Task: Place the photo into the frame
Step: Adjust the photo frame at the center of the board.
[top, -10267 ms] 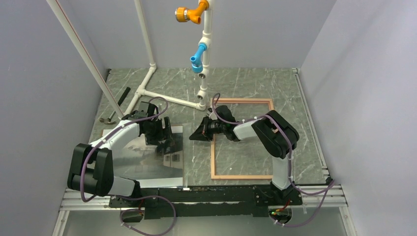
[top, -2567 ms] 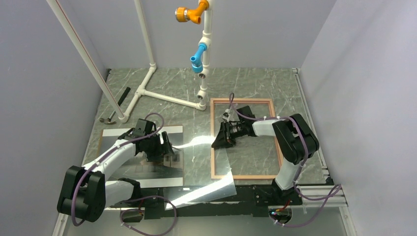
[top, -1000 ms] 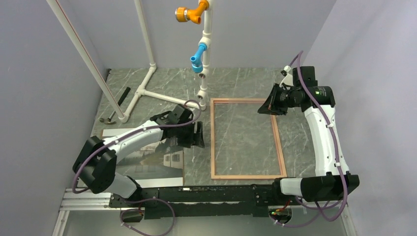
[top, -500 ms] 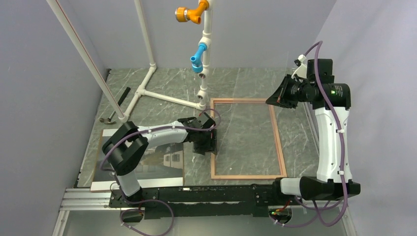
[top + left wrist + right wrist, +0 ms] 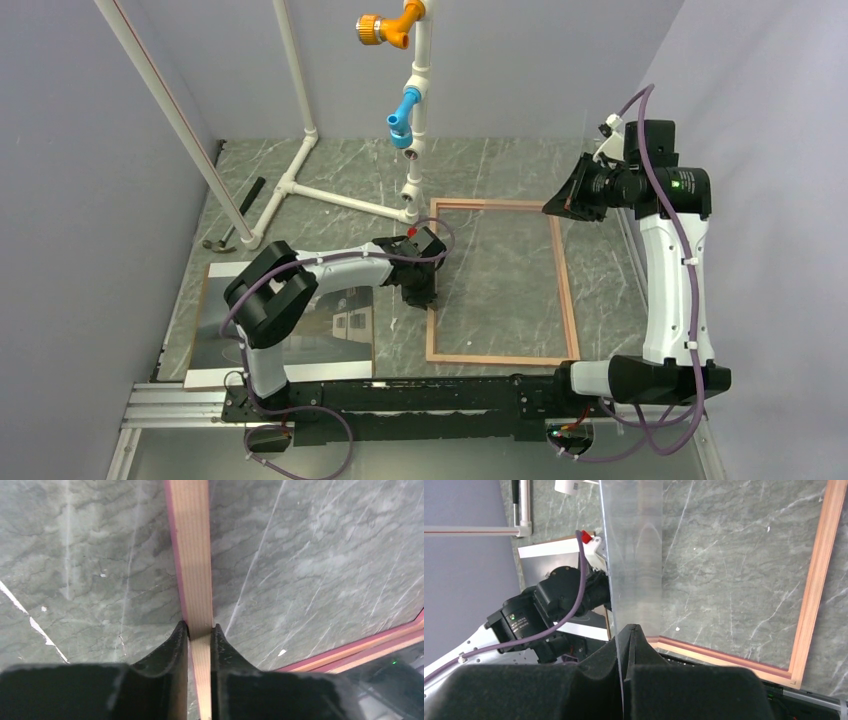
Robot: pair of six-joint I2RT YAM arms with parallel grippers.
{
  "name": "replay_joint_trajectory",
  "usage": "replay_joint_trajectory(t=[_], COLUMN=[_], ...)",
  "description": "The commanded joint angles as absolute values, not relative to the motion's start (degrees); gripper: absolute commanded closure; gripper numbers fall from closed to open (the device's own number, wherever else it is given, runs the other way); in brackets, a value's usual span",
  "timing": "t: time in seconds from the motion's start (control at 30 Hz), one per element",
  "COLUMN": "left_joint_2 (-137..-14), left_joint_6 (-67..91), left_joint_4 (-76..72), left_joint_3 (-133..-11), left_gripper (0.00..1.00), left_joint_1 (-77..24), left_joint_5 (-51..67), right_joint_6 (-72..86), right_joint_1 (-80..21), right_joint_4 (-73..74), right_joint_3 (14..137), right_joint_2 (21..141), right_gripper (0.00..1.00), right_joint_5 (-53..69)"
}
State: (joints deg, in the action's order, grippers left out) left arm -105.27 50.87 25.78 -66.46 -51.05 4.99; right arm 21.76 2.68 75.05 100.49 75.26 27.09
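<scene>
The top camera is looking down on the whole frame [image 5: 566,290] from high beyond its near side; the left wrist camera is facing straight down, close over its left rail; the right wrist camera is looking down past the clear pane [image 5: 634,555] from above its far right corner, all sharing its rails

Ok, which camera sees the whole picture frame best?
The top external view: the whole frame sits in view, all four sides. The left wrist view shows only close-up bits of rail, one pinched by the left gripper. The right wrist view shows two rails and a corner beside the clear pane.
</scene>
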Motion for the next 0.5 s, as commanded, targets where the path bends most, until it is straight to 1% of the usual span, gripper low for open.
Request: replay_joint_trajectory(t=[0.0, 0.13, 0.47], left_joint_2=[-105.73, -106.39, -108.71], left_joint_6=[52.55, 53.64, 55.25], left_joint_4=[24.96, 24.77, 25.03], left_joint_3=[-68.71, -70.53, -75.23], left_gripper=[0.91, 1.0, 1.0], left_joint_1=[-50.95, -50.42, -49.45], left_joint_5=[2.73, 2.14, 0.85], right_joint_6=[21.53, 21.37, 21.8], right_joint_1=[3.04, 3.08, 3.08], right_joint_4=[72.72, 71.61, 68.87], right_joint_3=[98.3, 96.03, 91.33], right_joint_2=[73.26, 72.72, 71.13], right_gripper=[1.0, 1.0, 1.0], right_joint_5=[27.22, 27.03, 27.25])
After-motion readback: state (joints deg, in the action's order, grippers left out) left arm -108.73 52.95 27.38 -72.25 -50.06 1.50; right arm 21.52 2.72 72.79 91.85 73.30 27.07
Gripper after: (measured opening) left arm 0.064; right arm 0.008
